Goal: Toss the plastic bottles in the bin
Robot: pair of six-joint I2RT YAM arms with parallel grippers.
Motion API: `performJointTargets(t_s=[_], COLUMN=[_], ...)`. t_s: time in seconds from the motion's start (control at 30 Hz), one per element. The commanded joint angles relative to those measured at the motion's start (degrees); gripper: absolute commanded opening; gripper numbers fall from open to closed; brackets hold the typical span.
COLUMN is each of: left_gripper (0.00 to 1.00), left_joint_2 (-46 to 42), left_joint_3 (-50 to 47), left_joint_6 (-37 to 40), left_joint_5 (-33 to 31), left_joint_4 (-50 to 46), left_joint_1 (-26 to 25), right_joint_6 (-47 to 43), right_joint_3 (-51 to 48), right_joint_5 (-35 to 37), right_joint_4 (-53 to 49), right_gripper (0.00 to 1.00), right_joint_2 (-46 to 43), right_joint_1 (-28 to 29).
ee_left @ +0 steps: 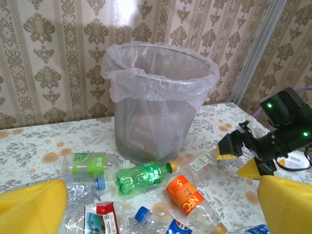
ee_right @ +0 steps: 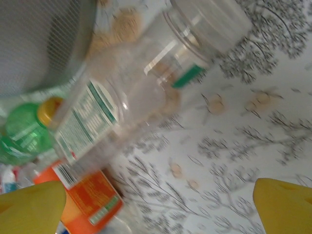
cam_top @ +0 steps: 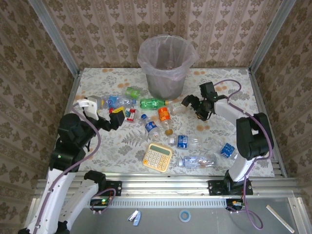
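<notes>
you had both sets of fingers spread wide with nothing in them. your left gripper (cam_top: 116, 118) hovered beside the plastic bottles (cam_top: 152, 126) scattered on the table (cam_top: 243, 83), near a red-labelled one (cam_top: 130, 114). your right gripper (cam_top: 190, 104) faced a clear bottle (ee_right: 131, 102) lying just in front of the bin (cam_top: 165, 84); that wrist view was blurred, so contact was perhaps not made. a green bottle (cam_top: 152, 103) and an orange bottle (cam_top: 165, 115) lay alongside.

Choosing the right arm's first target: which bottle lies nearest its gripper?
The clear bottle with the white-and-green label, just ahead of the right gripper; others lie farther.
</notes>
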Motion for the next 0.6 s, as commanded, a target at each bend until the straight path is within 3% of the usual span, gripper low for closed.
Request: performJointTargets(t_s=[0.0,0.17,0.57], left_gripper=[1.00,1.00,1.00], left_joint_2=[-2.0,-4.8,-7.8], left_joint_3=[-1.4,-3.3,-4.6], left_joint_6=[1.1,0.8,1.3], left_joint_5=[-1.2,-2.0,-4.4], left_joint_4=[-2.6,-2.8,-4.1], left_joint_1=[0.5,0.7,1.1], right_joint_6=[8.0,12.5,13.2], right_joint_3=[1.8,3.7,7.8], right_joint_5=[0.2,0.0,2.1], right_joint_4=[2.2,4.8,1.6], right_gripper=[1.00,1.00,1.00], right_joint_2=[3.8,8.3,13.0], right_joint_1=[-0.4,-0.4,0.3])
